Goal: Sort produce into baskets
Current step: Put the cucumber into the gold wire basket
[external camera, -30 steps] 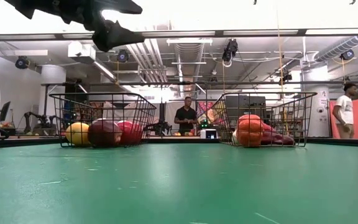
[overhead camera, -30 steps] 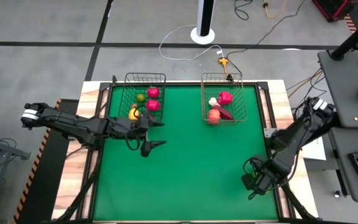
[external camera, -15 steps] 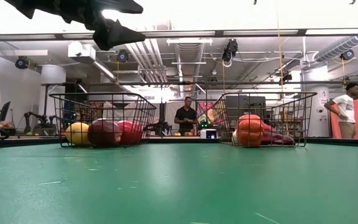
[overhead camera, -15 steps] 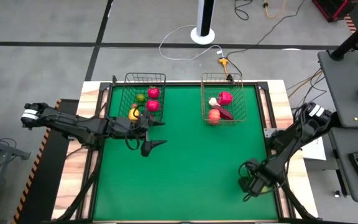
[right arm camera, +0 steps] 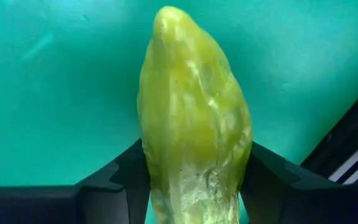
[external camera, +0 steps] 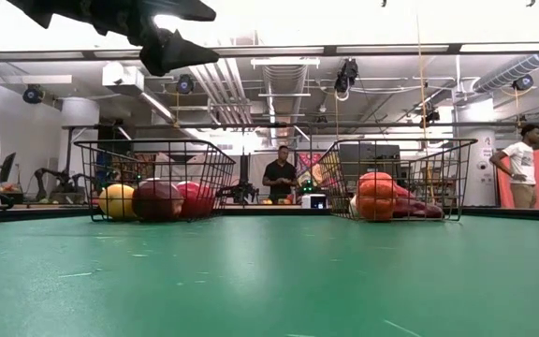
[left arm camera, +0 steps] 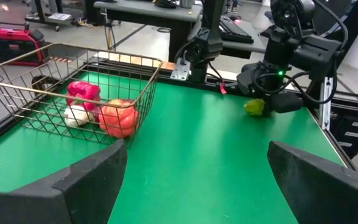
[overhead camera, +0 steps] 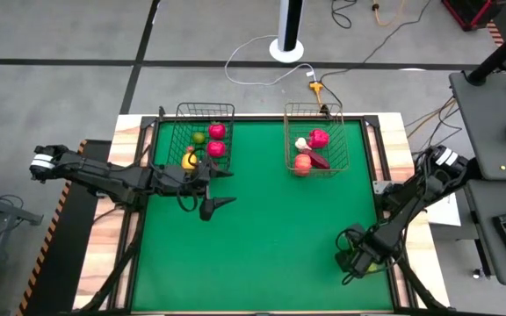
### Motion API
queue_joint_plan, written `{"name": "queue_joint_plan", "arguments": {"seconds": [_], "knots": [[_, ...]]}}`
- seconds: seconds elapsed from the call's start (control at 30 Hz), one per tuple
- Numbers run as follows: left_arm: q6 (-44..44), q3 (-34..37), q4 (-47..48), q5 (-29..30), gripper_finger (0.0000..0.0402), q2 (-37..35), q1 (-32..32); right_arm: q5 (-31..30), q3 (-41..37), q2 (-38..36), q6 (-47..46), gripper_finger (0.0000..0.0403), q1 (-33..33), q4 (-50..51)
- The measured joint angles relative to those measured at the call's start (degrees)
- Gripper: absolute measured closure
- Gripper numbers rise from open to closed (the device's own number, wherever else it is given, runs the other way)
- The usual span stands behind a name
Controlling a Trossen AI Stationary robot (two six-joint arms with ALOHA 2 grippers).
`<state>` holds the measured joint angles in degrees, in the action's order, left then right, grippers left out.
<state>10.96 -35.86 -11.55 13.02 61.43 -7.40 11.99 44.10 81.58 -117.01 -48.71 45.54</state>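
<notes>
A yellow-green pointed piece of produce [right arm camera: 194, 112] sits at the table's near right corner, with my right gripper [overhead camera: 358, 261] shut on it from above; the left wrist view shows it as a yellow-green lump [left arm camera: 253, 107] under the gripper. My left gripper [overhead camera: 220, 189] hangs open above the mat, just near of the black basket [overhead camera: 205, 112], which holds red, yellow and green pieces. The copper basket [overhead camera: 316, 111] at the far right holds red, orange and white pieces. My right gripper pinches the yellow-green piece between its two fingers [right arm camera: 120, 177], one on each long side [right arm camera: 151, 162], toward its thicker end. The fingers come steeply from above and lie along the piece, whose pointed tip [right arm camera: 169, 18] sticks out past them. Whether it rests on the mat I cannot tell.
The green mat [overhead camera: 271, 228] lies bare between the arms. The table's raised dark rim [right arm camera: 353, 143] runs close beside the right gripper. Both baskets stand against the far edge. People stand in the room beyond the table.
My right gripper has sunk toward the mat at the near right corner, coming down over the yellow-green piece. My left arm has kept still.
</notes>
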Motion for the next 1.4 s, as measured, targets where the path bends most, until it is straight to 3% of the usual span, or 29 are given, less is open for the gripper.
{"name": "queue_joint_plan", "arguments": {"seconds": [0.13, 0.3, 0.4, 0.67, 0.9, 1.17, 1.4], "knots": [[0.02, 0.00, 0.00, 0.00, 0.0031, 0.00, 0.00, -1.63, 0.68, -0.45, 1.20, 0.0220, 1.99, -0.83], [0.02, 0.00, 0.00, 0.02, 0.0031, 0.00, 0.00, -10.60, 3.71, -0.57, 11.21, 0.0208, 8.50, -4.30], [0.02, 0.00, 0.00, 0.02, 0.0031, 0.00, 0.00, -14.92, 6.12, -0.57, 21.89, 0.0209, 14.67, -7.54], [-0.15, 0.00, 0.00, 0.02, 0.0031, 0.00, 0.00, -19.47, 17.92, -0.57, 55.63, 0.0210, 31.72, -9.13], [-0.19, 0.00, 0.00, 0.03, 0.0031, 0.00, 0.00, -21.72, 28.58, -0.57, 76.69, 0.0211, 44.36, -7.89], [-0.19, 0.00, 0.00, 0.14, 0.0031, 0.00, 0.00, -25.74, 34.75, -0.57, 88.05, 0.0211, 58.93, -0.68], [-0.20, 0.00, 0.00, 0.17, 0.0031, 0.02, 0.00, -25.73, 34.36, -0.25, 90.20, 0.0211, 71.09, 6.97]]}}
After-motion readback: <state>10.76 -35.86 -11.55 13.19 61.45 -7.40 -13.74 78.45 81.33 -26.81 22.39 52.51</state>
